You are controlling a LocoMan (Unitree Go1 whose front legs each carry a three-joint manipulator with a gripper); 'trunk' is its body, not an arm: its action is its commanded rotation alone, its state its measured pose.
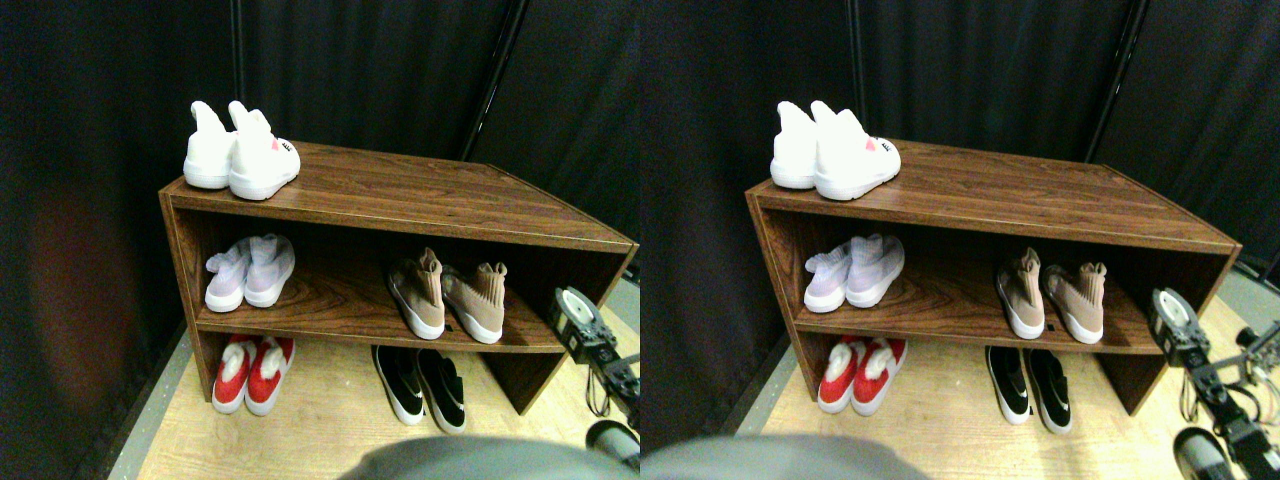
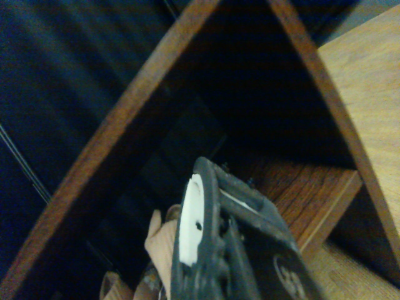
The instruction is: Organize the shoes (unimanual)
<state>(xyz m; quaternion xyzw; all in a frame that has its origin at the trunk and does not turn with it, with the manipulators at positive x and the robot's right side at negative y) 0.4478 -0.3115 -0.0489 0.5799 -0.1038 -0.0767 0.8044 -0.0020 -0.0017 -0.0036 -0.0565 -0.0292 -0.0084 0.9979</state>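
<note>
Stereo view shows the right gripper (image 1: 575, 310) near the rack's (image 1: 400, 190) right end, probably lined up for the splayed tan shoes (image 1: 450, 295); whether its fingers are open, I cannot tell.

Overhead light is falling on the shelf unit (image 1: 400, 190), blowing out the white shoes (image 1: 240, 150); the lower shelves are sitting in shadow. Dark curtains (image 1: 380, 60) are swallowing the background. Wrist view is showing dim, grainy and soft throughout.
</note>
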